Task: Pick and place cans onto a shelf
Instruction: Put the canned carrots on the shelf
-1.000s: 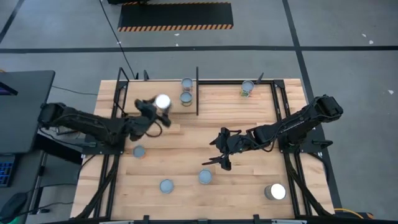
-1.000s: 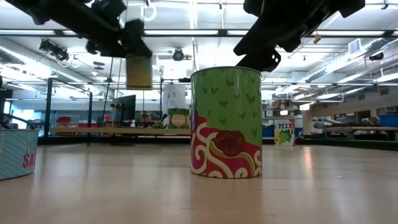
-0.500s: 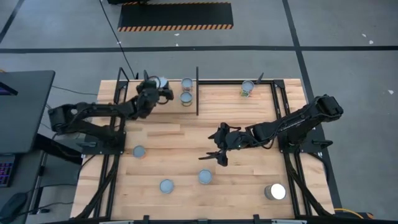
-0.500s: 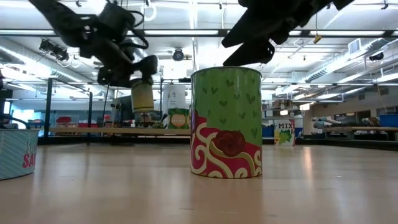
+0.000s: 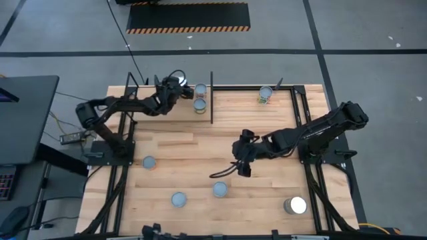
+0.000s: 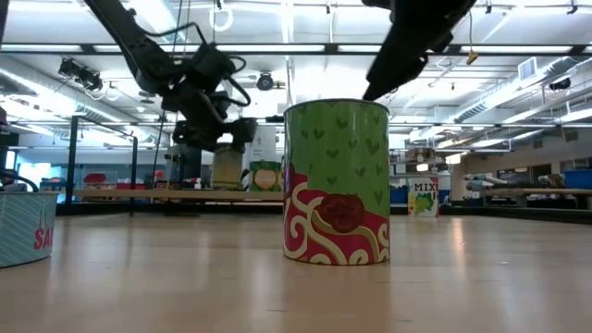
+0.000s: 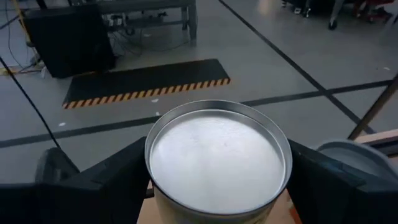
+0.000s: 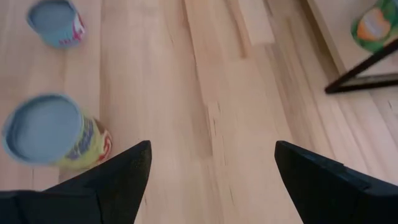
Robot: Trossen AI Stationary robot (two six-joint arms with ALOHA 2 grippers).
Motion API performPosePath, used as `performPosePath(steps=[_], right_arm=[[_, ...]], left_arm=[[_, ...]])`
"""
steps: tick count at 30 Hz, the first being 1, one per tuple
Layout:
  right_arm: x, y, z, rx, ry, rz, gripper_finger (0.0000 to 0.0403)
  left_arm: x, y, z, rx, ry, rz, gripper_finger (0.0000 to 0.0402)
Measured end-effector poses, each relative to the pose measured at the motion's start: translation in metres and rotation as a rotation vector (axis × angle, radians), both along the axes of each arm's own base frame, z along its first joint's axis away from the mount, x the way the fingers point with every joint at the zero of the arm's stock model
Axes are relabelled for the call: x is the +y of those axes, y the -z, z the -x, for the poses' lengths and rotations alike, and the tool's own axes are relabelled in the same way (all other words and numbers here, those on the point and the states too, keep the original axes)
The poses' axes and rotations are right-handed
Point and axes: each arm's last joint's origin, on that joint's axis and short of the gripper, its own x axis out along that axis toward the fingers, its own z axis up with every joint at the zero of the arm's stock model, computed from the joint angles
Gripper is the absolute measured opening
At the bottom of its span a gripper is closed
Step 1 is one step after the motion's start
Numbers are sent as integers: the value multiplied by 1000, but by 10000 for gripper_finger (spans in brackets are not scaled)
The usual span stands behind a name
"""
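L gripper (image 5: 175, 85) sits over the right half of the shelf (image 5: 233, 97), a pale wood panel w/ thin black metal posts. Its fingers clamp a cylindrical tin (image 7: 217, 160): flat, shiny silver lid w/ a raised rim, dark fingers (image 7: 99, 186) pressed against both sides of the wall. In the low view the tin hangs just above the shelf board, upright.

Just beside it on the shelf stand two more cans (image 5: 200, 97), close together by the black centre post; a green-labelled can (image 5: 265, 95) sits on the tabletop, right of the shelf.

R gripper (image 5: 230, 168) hovers over bare plank tabletop (image 5: 187, 143), well in front of the shelf, jaws spread wide, nothing between them. Near it, further from the shelf, a round-topped can w/ yellow-red label (image 8: 53, 132); another bluish-topped can (image 8: 56, 22) lies beyond. One more bluish top sits left-front of the shelf, and a wider, brighter can (image 5: 295, 205) at the front right.
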Motion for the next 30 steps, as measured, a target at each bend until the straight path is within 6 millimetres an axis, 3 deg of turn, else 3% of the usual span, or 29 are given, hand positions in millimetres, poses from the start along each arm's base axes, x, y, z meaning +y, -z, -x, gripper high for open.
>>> performPosePath(steps=[30], right_arm=[[10,2,6,34,8,-18,348]], left_arm=[[4,9,-5,17,96,17,352]])
